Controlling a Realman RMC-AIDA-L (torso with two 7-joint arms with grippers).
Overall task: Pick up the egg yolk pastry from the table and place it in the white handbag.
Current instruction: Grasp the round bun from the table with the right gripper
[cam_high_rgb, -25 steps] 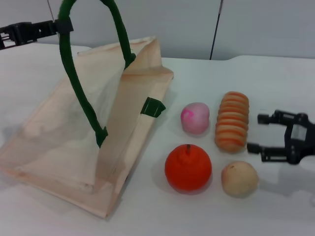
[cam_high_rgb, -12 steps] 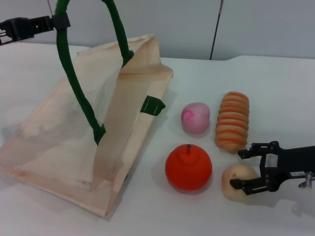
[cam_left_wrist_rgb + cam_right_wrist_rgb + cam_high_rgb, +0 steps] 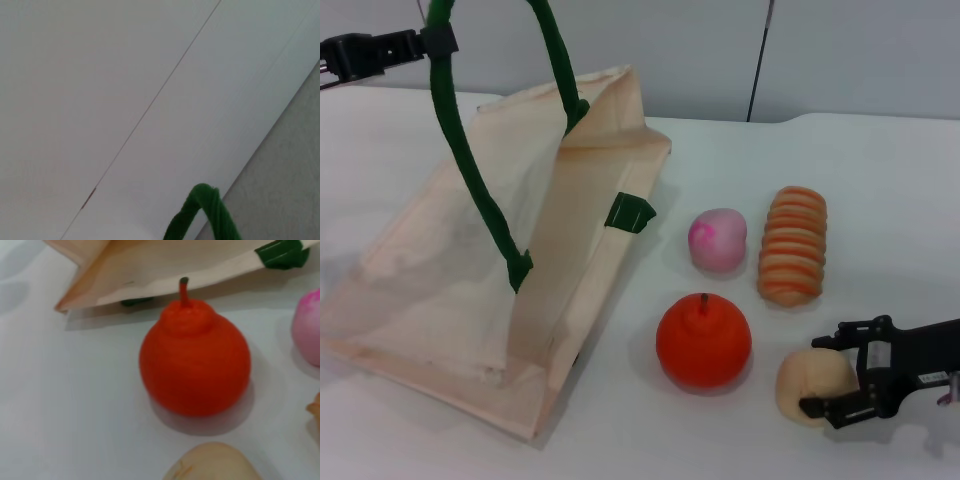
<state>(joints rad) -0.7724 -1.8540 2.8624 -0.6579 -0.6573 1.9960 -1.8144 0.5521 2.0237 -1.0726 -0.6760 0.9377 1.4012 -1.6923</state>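
The egg yolk pastry (image 3: 798, 392), a small tan ball, lies on the table at the front right; its top shows in the right wrist view (image 3: 212, 462). My right gripper (image 3: 812, 376) is open, one finger on each side of the pastry, down at table level. The white handbag (image 3: 440, 260) lies tilted at the left with its mouth toward the food. My left gripper (image 3: 432, 44) is shut on the bag's green handle (image 3: 470, 170) and holds it up at the far left. The handle also shows in the left wrist view (image 3: 205, 215).
An orange fruit (image 3: 703, 342) sits just left of the pastry, and is large in the right wrist view (image 3: 195, 370). A pink-white bun (image 3: 718, 238) and a striped bread roll (image 3: 793, 245) lie behind them. The bag's lower edge (image 3: 150, 265) is beyond the fruit.
My right gripper has moved forward and down from beside the bread roll, so its open fingers now straddle the pastry. The pastry has shifted slightly toward the front. The left gripper still holds the handle.
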